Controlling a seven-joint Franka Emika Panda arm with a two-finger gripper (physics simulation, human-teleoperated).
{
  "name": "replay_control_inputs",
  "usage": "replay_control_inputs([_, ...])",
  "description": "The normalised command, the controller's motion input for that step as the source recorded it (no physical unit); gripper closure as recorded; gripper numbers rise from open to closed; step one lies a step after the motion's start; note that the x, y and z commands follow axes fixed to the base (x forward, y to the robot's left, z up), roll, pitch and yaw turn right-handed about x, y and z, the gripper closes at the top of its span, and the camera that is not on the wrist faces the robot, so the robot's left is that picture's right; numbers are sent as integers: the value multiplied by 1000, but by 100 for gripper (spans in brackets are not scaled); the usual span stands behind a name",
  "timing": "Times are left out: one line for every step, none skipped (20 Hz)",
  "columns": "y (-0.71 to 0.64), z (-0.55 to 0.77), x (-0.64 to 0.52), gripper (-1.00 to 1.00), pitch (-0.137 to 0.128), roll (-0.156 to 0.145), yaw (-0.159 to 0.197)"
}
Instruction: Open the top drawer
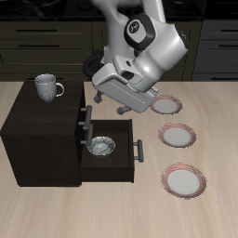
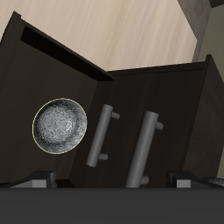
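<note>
The dark cabinet [image 1: 37, 135] stands on the table. Its top drawer [image 1: 82, 110] is closed, and its grey-black bar handle [image 1: 85, 112] sticks out from the front. My gripper [image 1: 93, 98] is open and hangs just in front of that handle. In the wrist view the nearer bar handle [image 2: 144, 149] runs down between my spread fingertips [image 2: 39, 181], which do not touch it. A second bar handle [image 2: 101, 133] sits on the closed drawer beside it. The lowest drawer [image 1: 112, 160] is pulled out and holds a metal bowl [image 1: 100, 146], also in the wrist view [image 2: 59, 125].
A metal mug [image 1: 46, 86] stands on the cabinet top. Three pink-rimmed plates [image 1: 177, 136] lie in a row on the table beside the cabinet. The pulled-out drawer's handle [image 1: 139, 151] juts toward the plates. Kitchen cupboards line the back.
</note>
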Motion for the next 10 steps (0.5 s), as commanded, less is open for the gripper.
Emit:
replay_control_inputs([-142, -58, -146, -100, 11, -57, 11])
replay_control_inputs([0, 0, 0, -100, 0, 0, 0])
replay_control_inputs([-517, -301, 208, -100, 35, -29, -8])
replay_control_inputs([-320, -187, 59, -100, 17, -52, -9])
replay_control_inputs([-499, -312, 184, -100, 56, -74, 18])
replay_control_inputs([-203, -178, 59, -100, 25, -29, 20])
replay_control_inputs([-221, -83, 105, -100, 22, -29, -1])
replay_control_inputs([-182, -133, 76, -100, 24, -22, -4])
replay_control_inputs([-79, -46, 19, -100, -3, -8, 15])
replay_control_inputs([-426, -186, 63, -100, 54, -70, -29])
